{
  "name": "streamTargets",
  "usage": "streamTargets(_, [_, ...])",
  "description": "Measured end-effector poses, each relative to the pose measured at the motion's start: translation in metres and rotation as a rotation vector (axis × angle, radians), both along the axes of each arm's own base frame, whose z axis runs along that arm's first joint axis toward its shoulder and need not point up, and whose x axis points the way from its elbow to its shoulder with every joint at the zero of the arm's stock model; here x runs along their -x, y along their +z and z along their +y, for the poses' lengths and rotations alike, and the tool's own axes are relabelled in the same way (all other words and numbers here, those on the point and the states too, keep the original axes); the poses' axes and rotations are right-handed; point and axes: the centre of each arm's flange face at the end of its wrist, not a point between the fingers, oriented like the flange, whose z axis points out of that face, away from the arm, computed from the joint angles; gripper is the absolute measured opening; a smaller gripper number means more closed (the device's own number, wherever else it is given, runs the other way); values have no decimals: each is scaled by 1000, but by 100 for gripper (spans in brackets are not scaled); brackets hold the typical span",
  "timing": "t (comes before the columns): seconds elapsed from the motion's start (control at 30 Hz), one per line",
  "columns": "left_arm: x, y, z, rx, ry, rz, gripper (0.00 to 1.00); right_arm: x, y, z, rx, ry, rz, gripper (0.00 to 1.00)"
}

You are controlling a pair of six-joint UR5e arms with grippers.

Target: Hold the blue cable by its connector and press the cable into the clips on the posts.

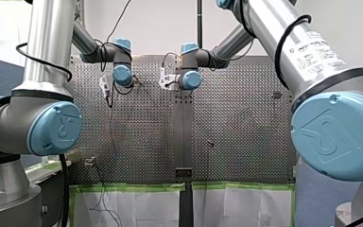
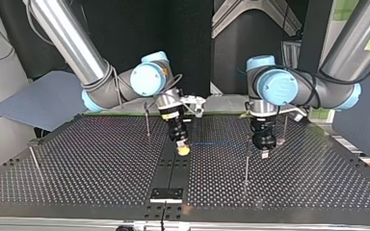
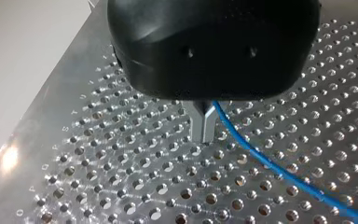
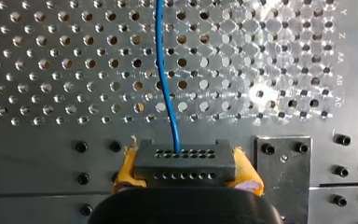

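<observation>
In the left wrist view my left gripper (image 3: 205, 134), black with metal fingers, is shut on the blue cable (image 3: 270, 165), which trails away over the perforated table (image 3: 121, 177). In the right wrist view my right gripper (image 4: 186, 168) has its yellow pads (image 4: 127, 165) shut on a dark grey connector (image 4: 168, 161). The blue cable (image 4: 167, 88) runs straight ahead from the connector. In the top view the cable (image 2: 217, 143) spans faintly between my right gripper (image 2: 183, 149) and my left gripper (image 2: 264, 153), both above the table. One thin post (image 2: 246, 161) stands close beside my left gripper.
Other thin posts stand at the top view's left (image 2: 33, 159), behind my right gripper (image 2: 147, 120) and behind my left gripper (image 2: 284, 127). A dark strip (image 2: 173, 168) with a black bracket (image 2: 166, 195) divides the table. Green tape (image 1: 132, 187) edges the table in the front view.
</observation>
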Motion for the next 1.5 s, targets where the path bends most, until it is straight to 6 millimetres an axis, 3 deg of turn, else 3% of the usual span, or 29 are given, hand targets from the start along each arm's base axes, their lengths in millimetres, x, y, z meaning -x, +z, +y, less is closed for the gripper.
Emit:
streamTargets(0.9, [-20, -8, 26, 27, -21, -1, 0, 9, -1, -14, -8, -7, -4, 0])
streamTargets(0.93, [-20, -9, 28, 19, -11, 4, 17, 10, -1, -15, -8, -8, -5, 0])
streamTargets(0.97, [-20, -9, 29, 14, -4, 8, 46, 11, -1, -16, -9, -10, -5, 0])
streamTargets(1.0, [-19, -10, 30, 10, 3, 13, 46, 12, -1, -17, -10, -11, -6, 0])
streamTargets(1.07, [-18, -11, 32, 0, 18, 27, 89, 13, -1, -19, -11, -15, -8, 0])
streamTargets(1.1, [-17, -12, 32, -4, 23, 34, 89, 14, -1, -20, -12, -16, -8, 0])
streamTargets(1.13, [-16, -13, 32, -10, 28, 44, 100, 15, -1, -22, -12, -18, -9, 0])
streamTargets(1.5, [-3, -20, 29, -58, 55, 140, 100, 24, -2, -32, -21, -35, -15, 0])
